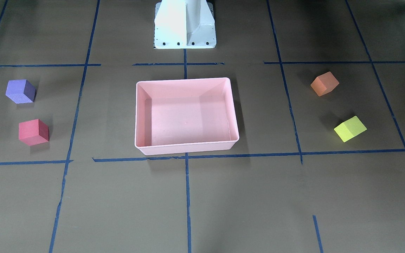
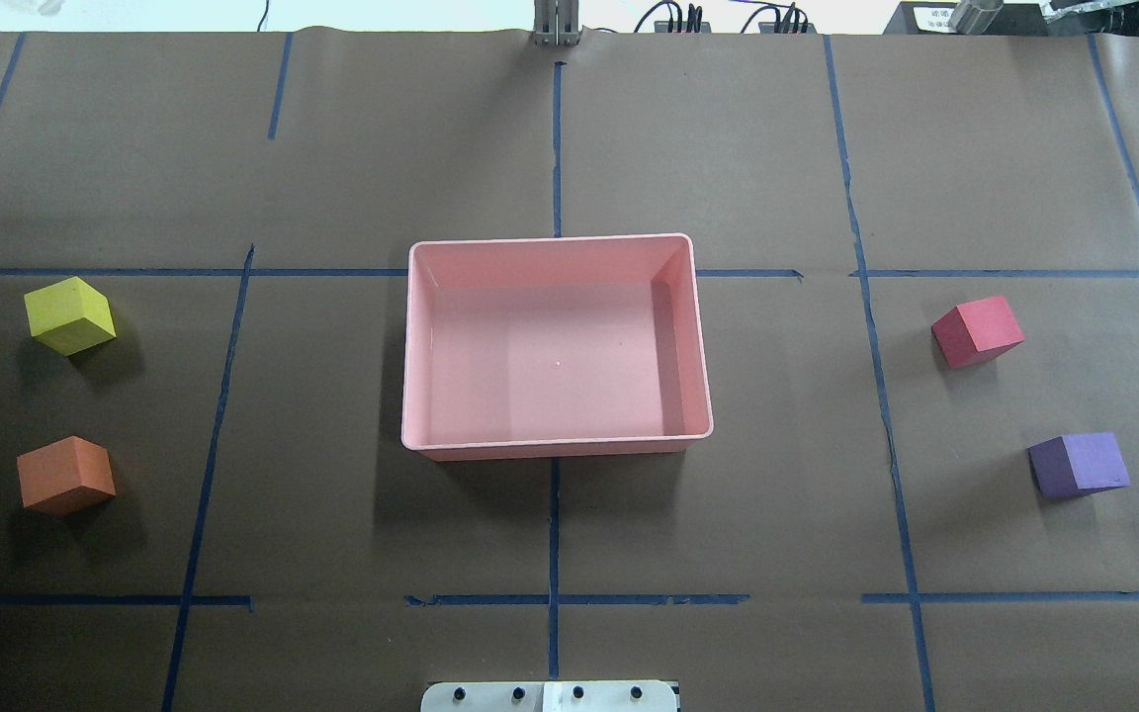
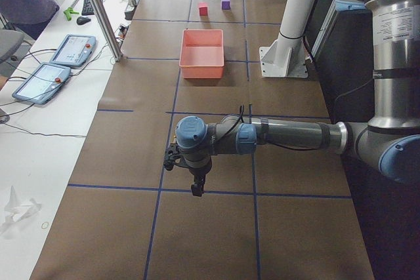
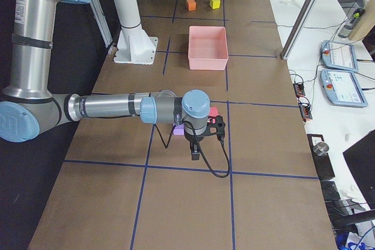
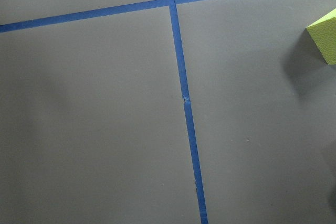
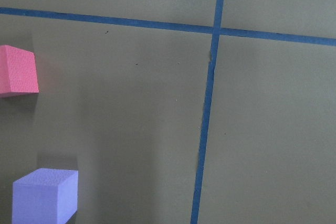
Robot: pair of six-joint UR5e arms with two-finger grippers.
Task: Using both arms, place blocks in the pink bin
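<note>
At mid-table sits the bin (image 2: 555,259); all 4 blocks lie on the paper outside it, well apart from it: yellow-green (image 2: 69,314) and orange (image 2: 66,475) on the robot's left, red (image 2: 977,331) and purple (image 2: 1079,464) on its right. Each gripper, left (image 3: 196,188) and right (image 4: 195,155), hangs near its own 2 blocks; whether their fingers are apart or together cannot be told.

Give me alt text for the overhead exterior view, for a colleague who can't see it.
An empty shallow pale pink plastic bin sits at the centre of the view. A yellow-green foam cube and an orange foam cube lie left of it, a red foam cube and a purple foam cube right of it, all outside.
</note>
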